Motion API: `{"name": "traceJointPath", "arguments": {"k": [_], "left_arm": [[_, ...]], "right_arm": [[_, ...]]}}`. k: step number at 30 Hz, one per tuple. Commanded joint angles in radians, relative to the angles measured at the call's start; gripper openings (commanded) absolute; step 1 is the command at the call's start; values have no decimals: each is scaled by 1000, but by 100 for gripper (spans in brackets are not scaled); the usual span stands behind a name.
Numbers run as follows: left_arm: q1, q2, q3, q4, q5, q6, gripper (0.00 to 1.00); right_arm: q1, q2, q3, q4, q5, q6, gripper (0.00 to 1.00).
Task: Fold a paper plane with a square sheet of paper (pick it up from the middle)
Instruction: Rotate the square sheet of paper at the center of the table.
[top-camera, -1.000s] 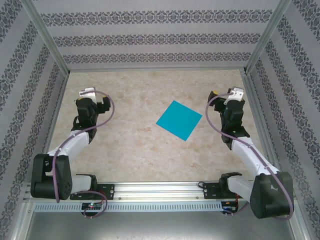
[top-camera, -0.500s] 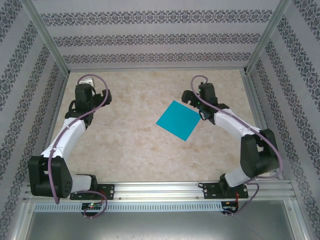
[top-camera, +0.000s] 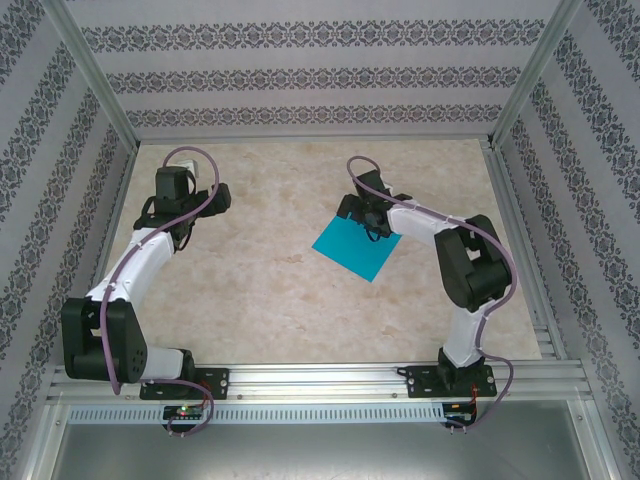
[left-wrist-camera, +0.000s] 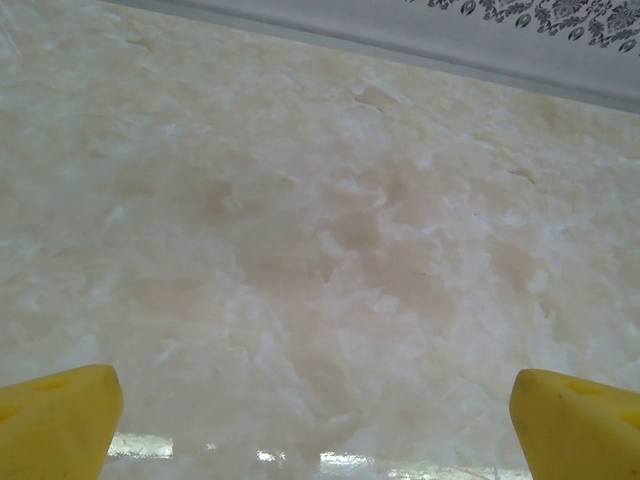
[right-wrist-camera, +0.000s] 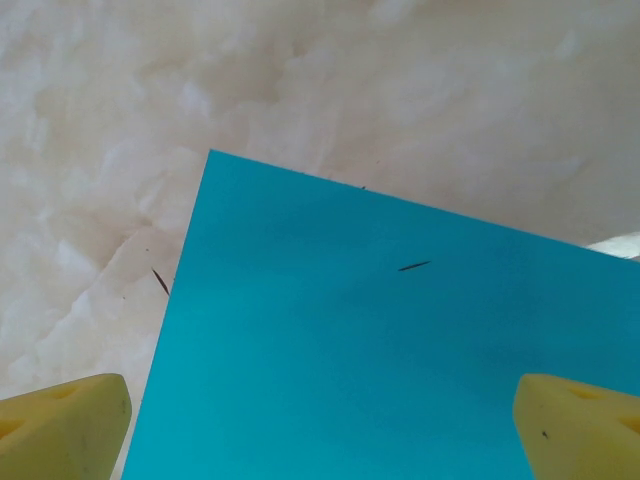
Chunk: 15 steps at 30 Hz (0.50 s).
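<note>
Right fingers (right-wrist-camera: 62, 425): yellow pads spread wide apart, nothing between them, nothing gripped. They hang over the square sheet of paper (right-wrist-camera: 380, 340), not touching it as far as the wrist view shows. One pad sits over the sheet's left edge, the other over its blue face.

One corner of the sheet points away from the fingers. A tiny dark fleck (right-wrist-camera: 413, 266) lies on the sheet near that corner. A second dark sliver (right-wrist-camera: 160, 281) is on the bare surface (right-wrist-camera: 300, 70), just beside the sheet's left edge.

Top view: right fingers (top-camera: 368, 212) are over the far corner of the sheet (top-camera: 360, 252), with the right arm (top-camera: 470, 265) bent in from the sheet's right side. The sheet lies flat and unfolded, turned like a diamond, right of the surface's middle.

Left fingers (left-wrist-camera: 55, 420): yellow pads also wide apart, empty, above bare marbled beige surface (left-wrist-camera: 320, 250). In the top view the left arm (top-camera: 140, 265) reaches up well apart from the sheet, far to its left, at about the same depth as the sheet's far corner.

Patterned walls (top-camera: 300, 75) stand beyond and to both sides of the sheet. A metal rail (top-camera: 320, 378) carrying both arm bases runs on the near side of the sheet.
</note>
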Motion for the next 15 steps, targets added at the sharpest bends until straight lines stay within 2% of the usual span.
{"name": "traceJointPath", "arguments": {"k": [1, 8, 15], "left_arm": [[-9, 12, 27, -15, 8, -12, 100], [-9, 31, 41, -37, 6, -18, 100], [-9, 34, 42, -41, 10, -21, 100]], "right_arm": [[15, 46, 53, -41, 31, 35, 98], [41, 146, 129, -59, -9, -20, 98], [95, 281, 265, -60, -180, -224, 96]]}}
